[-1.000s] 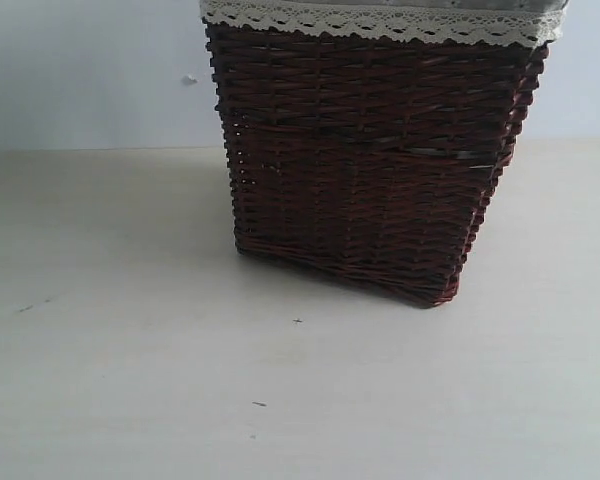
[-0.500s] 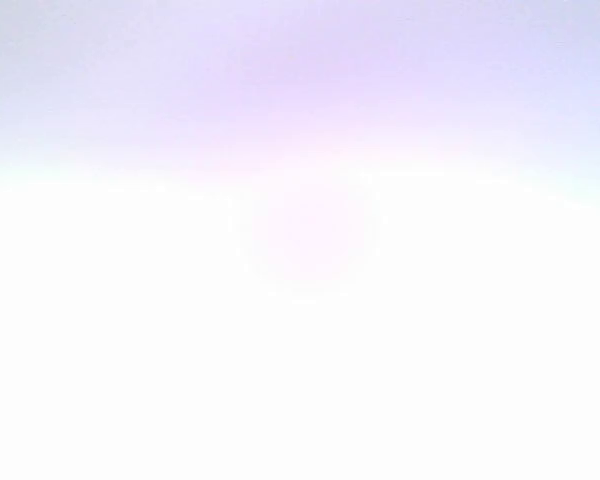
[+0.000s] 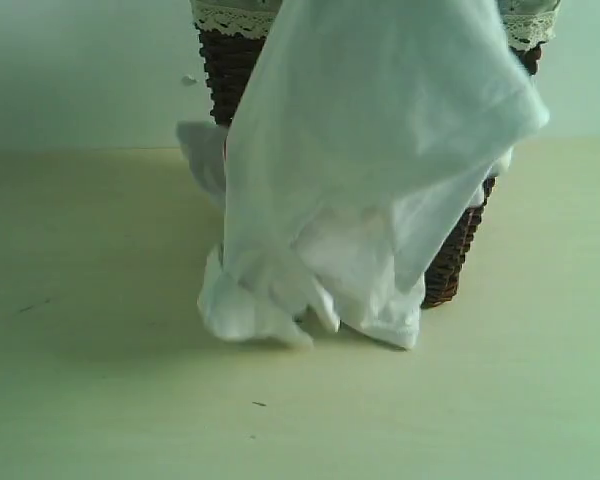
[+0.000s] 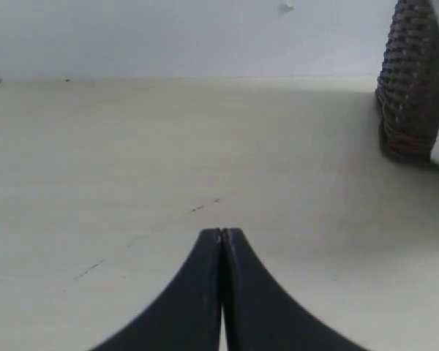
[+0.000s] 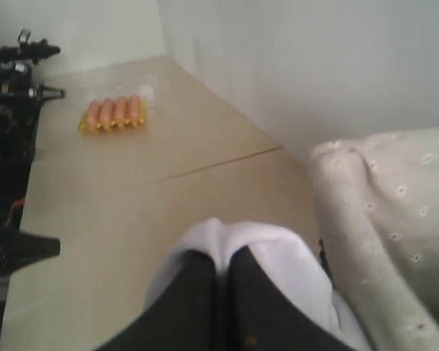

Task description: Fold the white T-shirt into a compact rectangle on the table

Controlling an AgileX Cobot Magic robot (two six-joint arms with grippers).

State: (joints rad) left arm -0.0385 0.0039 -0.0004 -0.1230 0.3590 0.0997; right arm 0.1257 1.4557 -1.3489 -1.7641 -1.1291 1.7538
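The white T-shirt (image 3: 370, 150) hangs from somewhere above the top edge of the exterior view. It falls down the middle of the frame as one long drape, and its lower part is crumpled in a heap on the counter (image 3: 100, 380) at centre. Behind it stands the wicker basket (image 3: 455, 250), showing only at the upper edge and down the right side of the cloth.

The right jaws are pinched tight on a fold of the white fabric. In the right wrist view the cloth bulges out around the two dark tips, close beside the basket's eyelet liner (image 5: 395, 197). I'd say the shirt is held that high so that its full length comes free of the basket before anything is spread out. With the bottom bunched up, it is far from flat.

The left jaws are pressed together with nothing between them, low over bare counter well to the left of the heap. From there the basket's corner and a sliver of white are just in sight. My guess is that arm is waiting until there is a loose edge or shoulder worth taking.

No lettering or neck tag shows, so I can't tell which part of the shirt is gripped. A pack of sausages (image 5: 115, 113) lies far off on the counter (nothing to do with this job).

No fold has been made yet.
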